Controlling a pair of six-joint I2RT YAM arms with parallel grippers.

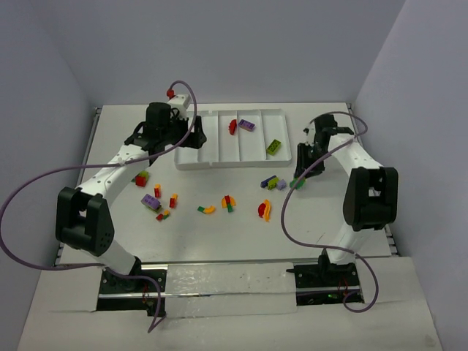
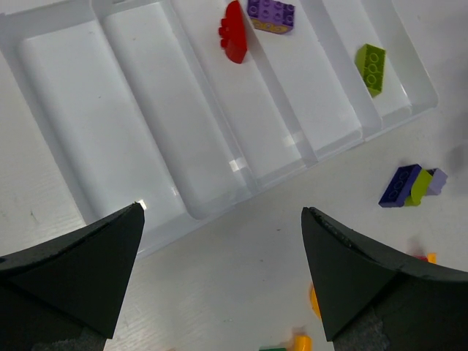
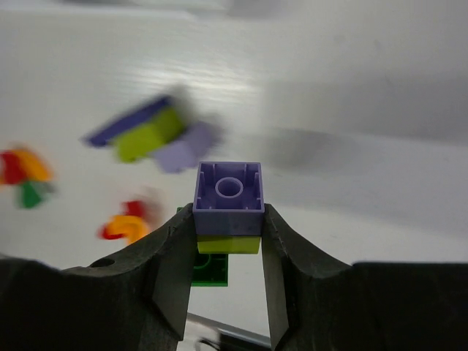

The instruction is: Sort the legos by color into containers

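Desk (image 1: 219, 245): white and flat, with both arm bases at its near edge.

Tray (image 1: 208, 146) (image 2: 146, 110): white, five long compartments, set toward the far edge, about midway between left and right edges.

Left pincer (image 1: 193, 137) (image 2: 221, 213): spread wide, nothing between the fingers. It hangs over the tray's near left corner.

Right pincer (image 1: 298, 180) (image 3: 228, 219): closed onto a brick stack (image 3: 228, 208), fingers pressed against both its sides. It sits just off the tray's near right corner. Stack is lavender on top, lime beneath, dark green lowest. It is clear of the desk; the background is blurred.

In the tray:
- red curved piece (image 1: 232, 126) (image 2: 234, 33), third compartment from the left, far end
- purple brick (image 1: 247, 125) (image 2: 270, 14), fourth compartment, far end, close to the divider
- lime brick (image 1: 273, 146) (image 2: 371, 68), rightmost compartment, about halfway along

Loose on the desk, between tray and near edge:
- dark blue, lime and lavender cluster (image 1: 272, 182) (image 2: 409, 184) (image 3: 146, 131), just beside the right pincer
- red and orange curved pair (image 1: 264, 210)
- orange, red and green group (image 1: 229, 202)
- green and orange pair (image 1: 206, 210)
- left-side scatter (image 1: 157, 197) under the left forearm: a purple brick among red, orange and lime bits
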